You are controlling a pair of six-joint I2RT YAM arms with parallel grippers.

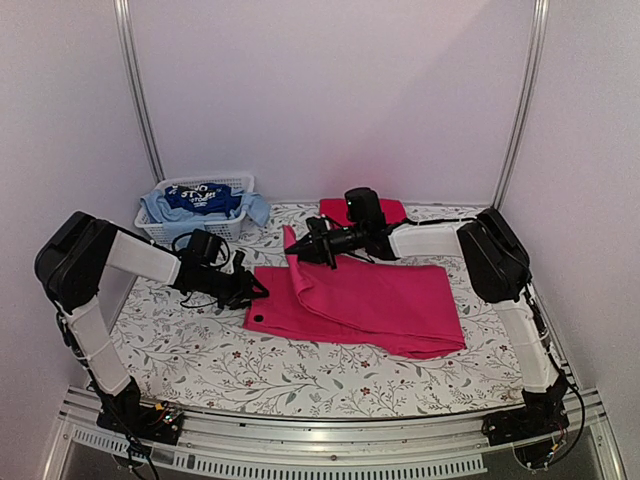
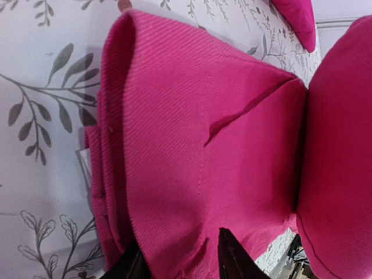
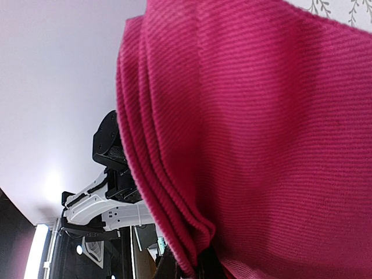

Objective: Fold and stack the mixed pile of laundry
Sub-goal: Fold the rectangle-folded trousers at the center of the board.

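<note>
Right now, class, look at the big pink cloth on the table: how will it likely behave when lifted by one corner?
Probably floppy: where the right gripper pinches the pink cloth, it hangs in a drooping peak. Its ribbed weave looks grippy rather than slippery.
</note>
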